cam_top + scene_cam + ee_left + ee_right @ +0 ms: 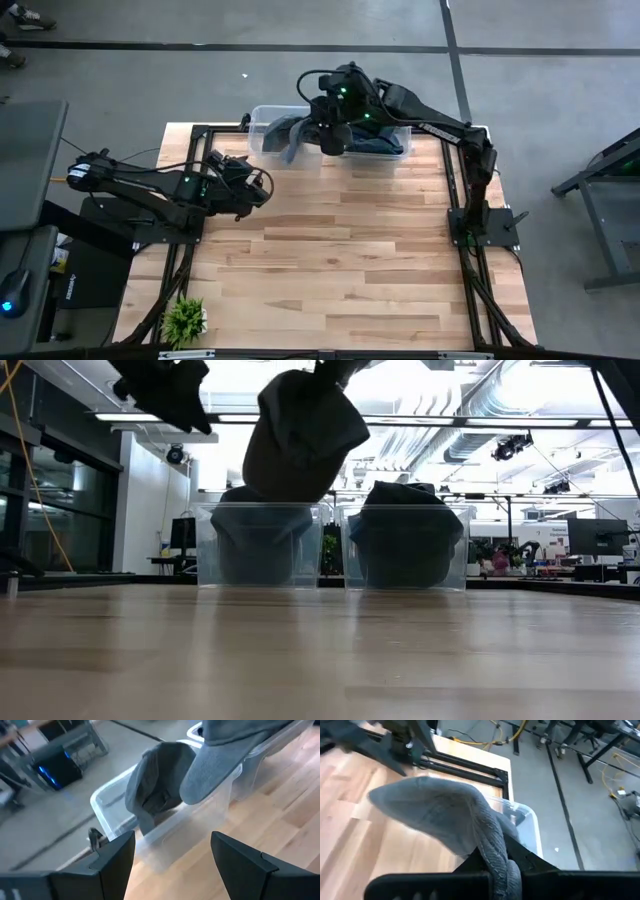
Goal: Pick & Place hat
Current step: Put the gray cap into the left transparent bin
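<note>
Meanwhile, hats (405, 530) inside both clear bins (262, 545).

Hat (440, 815) — matt grey cloth (ribbed fold); bins (262, 545) clear plastic; table (340, 260) — smooth wood.

Grey concrete floor (200, 80), ceiling ducts (500, 420)

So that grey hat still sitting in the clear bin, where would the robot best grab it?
Probably the hat's bunched crown, from above: the left bin walls block the sides, and the soft cloth pokes over the rim. The right gripper already holds another hat; the left gripper waits open.
</note>
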Controlling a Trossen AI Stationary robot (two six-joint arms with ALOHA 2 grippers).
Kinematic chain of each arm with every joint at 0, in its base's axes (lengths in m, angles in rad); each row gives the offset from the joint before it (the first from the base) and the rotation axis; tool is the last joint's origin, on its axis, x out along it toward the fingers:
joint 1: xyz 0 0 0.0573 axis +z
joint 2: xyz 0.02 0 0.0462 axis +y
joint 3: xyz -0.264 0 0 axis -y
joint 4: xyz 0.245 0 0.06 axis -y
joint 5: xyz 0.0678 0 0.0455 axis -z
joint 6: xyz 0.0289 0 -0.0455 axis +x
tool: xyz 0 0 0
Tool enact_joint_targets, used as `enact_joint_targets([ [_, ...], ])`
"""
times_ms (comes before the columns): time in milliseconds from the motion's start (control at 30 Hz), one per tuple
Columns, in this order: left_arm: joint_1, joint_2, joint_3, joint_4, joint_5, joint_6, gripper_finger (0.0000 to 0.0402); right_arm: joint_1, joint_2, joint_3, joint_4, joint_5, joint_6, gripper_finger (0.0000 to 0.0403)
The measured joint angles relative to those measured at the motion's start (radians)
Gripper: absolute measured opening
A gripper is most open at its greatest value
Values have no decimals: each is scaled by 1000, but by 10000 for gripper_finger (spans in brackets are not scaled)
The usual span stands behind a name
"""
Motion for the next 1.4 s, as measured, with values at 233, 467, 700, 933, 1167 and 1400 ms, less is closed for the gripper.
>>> enact_joint_targets([
  [233, 133, 0, 0, 403, 60, 483, 257, -4, 11, 15, 14, 4, -1, 0],
  [467, 272, 3, 0, 728, 185, 811, 257, -11, 9, 15, 18, 37, -14, 0],
  [700, 313, 4, 57, 734, 426, 887, 257, -27, 9, 16, 25, 37, -24, 0],
  [933, 313, 3, 171, 587, 512, 879, 257, -55, 9, 15, 25, 41, -37, 0],
  [1167, 313, 5, 209, 610, 541, 853, 257, -57, 9, 15, 61, 41, -39, 0],
  [1400, 313, 61, 212, 707, 561, 875, 257, -56, 7, 16, 86, 39, -39, 0],
])
